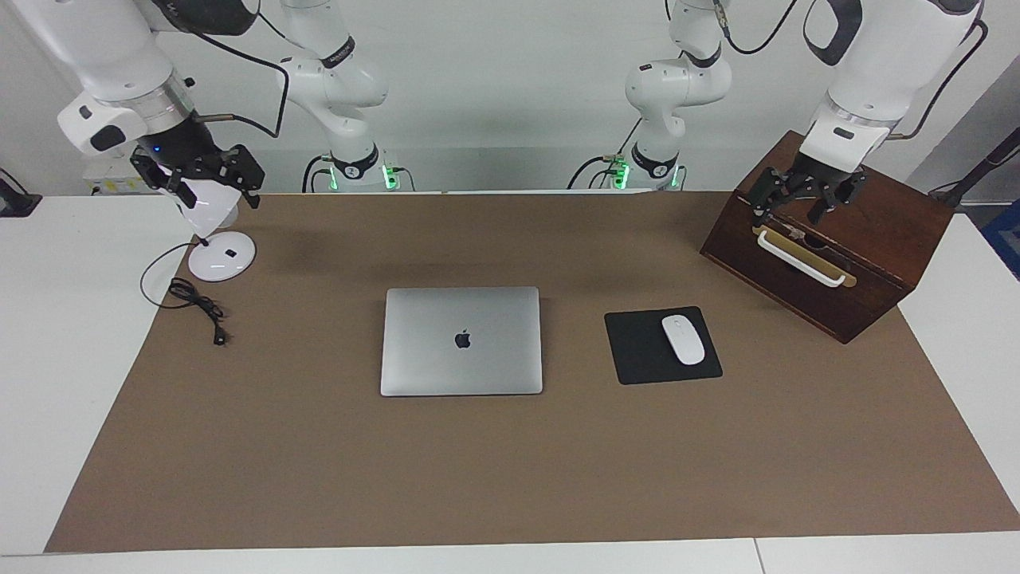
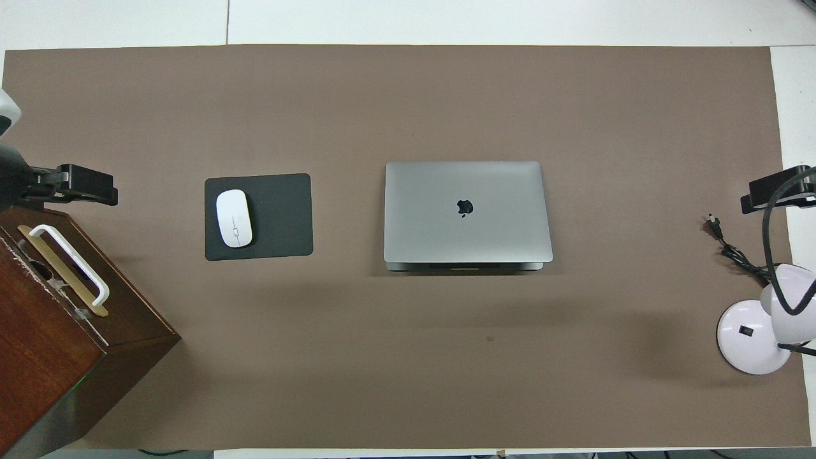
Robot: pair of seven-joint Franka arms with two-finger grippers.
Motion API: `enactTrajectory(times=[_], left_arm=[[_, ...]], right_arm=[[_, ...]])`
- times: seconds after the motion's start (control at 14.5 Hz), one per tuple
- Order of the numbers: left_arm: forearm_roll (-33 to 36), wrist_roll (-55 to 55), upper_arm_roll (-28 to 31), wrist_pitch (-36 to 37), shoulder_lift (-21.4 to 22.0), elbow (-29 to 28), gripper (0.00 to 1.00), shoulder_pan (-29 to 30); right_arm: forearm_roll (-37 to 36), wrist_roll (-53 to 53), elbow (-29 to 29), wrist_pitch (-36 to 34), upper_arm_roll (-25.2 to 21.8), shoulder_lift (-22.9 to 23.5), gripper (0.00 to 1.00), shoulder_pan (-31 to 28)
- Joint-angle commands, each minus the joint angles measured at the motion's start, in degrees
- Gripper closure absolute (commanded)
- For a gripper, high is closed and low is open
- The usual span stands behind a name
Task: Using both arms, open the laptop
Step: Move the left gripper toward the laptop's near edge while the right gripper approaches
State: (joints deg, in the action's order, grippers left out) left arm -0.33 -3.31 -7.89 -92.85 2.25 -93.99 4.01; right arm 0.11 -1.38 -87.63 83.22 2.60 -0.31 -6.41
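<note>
One desk (image 1: 510,478), brown mat across it, and one laptop (image 1: 461,341) lying shut at its middle, logo up, nothing touching it. One wooden box (image 1: 829,239) sits toward the left arm's end from the laptop; the left hand (image 1: 805,199) hangs over that box, fingers spread. One black mouse pad (image 1: 661,346) beside the laptop carries one white mouse (image 1: 684,340). One white lamp (image 1: 219,239) stands toward the right arm's end, the right hand (image 1: 199,179) over it — open and empty.
</note>
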Motion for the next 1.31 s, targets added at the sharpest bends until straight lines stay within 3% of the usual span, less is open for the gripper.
enactTrajectory(times=[0.0,0.41,0.76,1.1,1.24], left_arm=[[0.7,0.0,-0.5,-2.4,0.2,0.1,0.0,0.4],[0.6,-0.2,0.5,-2.2,1.0,-2.0,0.0,0.3],[0.1,-6.9,0.8,-4.9,0.8,-2.7,0.02,-0.4],[-5.4,-31.5,-1.2,-13.6,0.0,-6.3,0.64,-3.0],[-7.1,-42.2,-1.3,-16.6,0.4,-10.3,0.82,-5.3]], right_arm=[[-0.6,-0.8,-1.3,0.9,0.7,-1.2,0.0,-1.2],[-0.6,-0.8,-1.3,0.9,0.7,-1.2,0.0,-1.2],[-0.6,-0.9,-1.2,0.9,0.7,-1.2,0.0,-1.2],[-0.6,-1.0,-1.2,1.1,0.4,-1.2,0.0,-1.2],[-0.5,-1.1,-1.0,1.2,0.2,-1.3,0.0,-1.2]])
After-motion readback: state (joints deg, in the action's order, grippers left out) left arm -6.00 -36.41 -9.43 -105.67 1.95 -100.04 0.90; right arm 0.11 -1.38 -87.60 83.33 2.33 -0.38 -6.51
